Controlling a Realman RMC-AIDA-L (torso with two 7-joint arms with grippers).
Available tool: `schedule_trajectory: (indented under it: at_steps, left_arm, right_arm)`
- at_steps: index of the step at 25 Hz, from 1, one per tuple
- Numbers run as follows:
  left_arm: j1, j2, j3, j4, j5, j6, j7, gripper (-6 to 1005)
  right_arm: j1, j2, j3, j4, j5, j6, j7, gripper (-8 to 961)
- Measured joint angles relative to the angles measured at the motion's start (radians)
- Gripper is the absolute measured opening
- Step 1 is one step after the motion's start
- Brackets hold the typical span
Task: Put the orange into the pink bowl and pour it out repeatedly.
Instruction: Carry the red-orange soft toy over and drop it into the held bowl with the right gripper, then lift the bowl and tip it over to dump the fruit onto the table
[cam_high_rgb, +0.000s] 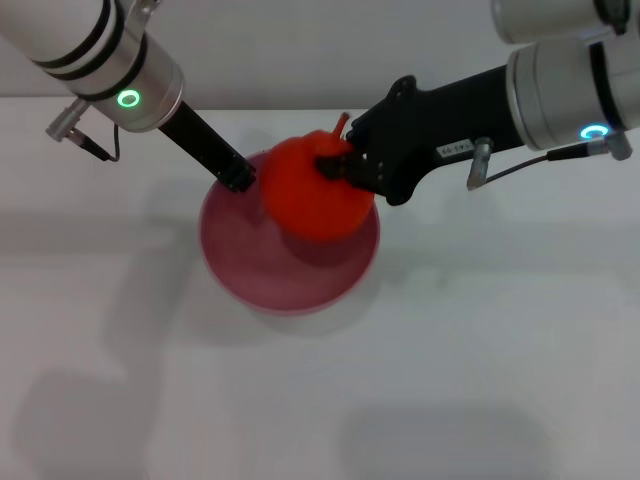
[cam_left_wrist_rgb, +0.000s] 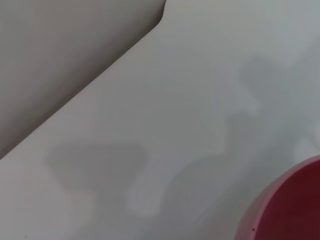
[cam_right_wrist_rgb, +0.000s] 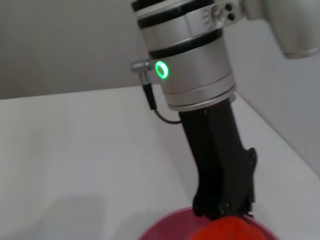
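Red-orange, bumpy-topped orange (cam_high_rgb: 312, 195)

Head: looks down from above at table (cam_high_rgb: 480, 380).
Left wrist: close, faces table, bowl (cam_left_wrist_rgb: 295, 210) edge.
Right wrist: close, faces left arm (cam_right_wrist_rgb: 195, 75); bowl shared.

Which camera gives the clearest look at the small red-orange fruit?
The head view: the small red-orange fruit shows nearly whole over the glossy pink plastic bowl. The right wrist view catches only its top edge; the left wrist view shows none.
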Motion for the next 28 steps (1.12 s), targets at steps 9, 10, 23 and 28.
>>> schedule_trajectory:
  at_steps: [9,10,23,28]
  left_arm:
    - [-0.001,0.0,0.009,0.0,-0.008,0.0,0.0,45]
    - [-0.001,0.0,0.009,0.0,-0.008,0.0,0.0,45]
    - [0.018,0.0,0.029,0.01,-0.037,-0.04,0.008,45]
    - [0.071,0.003,0.122,0.075,-0.078,-0.167,0.015,45]
  right_arm:
    - [0.004,-0.002,-0.018,0.016,0.0,0.01,-0.015,172]
    - [0.003,-0.002,-0.016,0.016,0.0,0.011,-0.015,206]
    - [-0.1,0.003,0.088,0.021,0.179,0.118,-0.149,460]
    - [-0.258,-0.005,0.173,0.182,0.714,0.141,-0.607,460]
